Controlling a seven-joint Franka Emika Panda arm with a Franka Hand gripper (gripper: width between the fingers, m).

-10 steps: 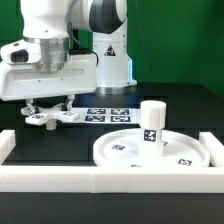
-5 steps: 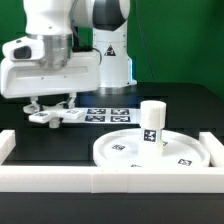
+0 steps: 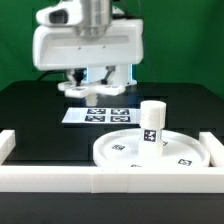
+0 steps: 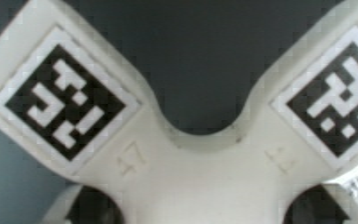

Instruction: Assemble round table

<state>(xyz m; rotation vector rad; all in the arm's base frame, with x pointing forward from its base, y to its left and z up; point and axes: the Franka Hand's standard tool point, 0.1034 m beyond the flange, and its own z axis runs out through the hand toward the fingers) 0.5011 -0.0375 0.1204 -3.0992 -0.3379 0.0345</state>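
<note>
The claw (image 3: 96,80) is closed on the cross-shaped foot (image 3: 82,89), holding it in the air above the marker board (image 3: 100,115). Nearer the camera, the short leg (image 3: 151,122) stands upright on the round disc (image 3: 120,152), which lies on the black desk (image 3: 35,115).

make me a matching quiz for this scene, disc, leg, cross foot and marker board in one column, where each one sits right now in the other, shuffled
Things:
1. round disc
2. cylindrical leg
3. cross-shaped foot
4. marker board

Places:
a. gripped in the hand
b. standing upright on the disc
c. flat on the table, with the leg on it
d. flat on the table, nothing standing on it

Pairs: 1-c, 2-b, 3-a, 4-d
</note>
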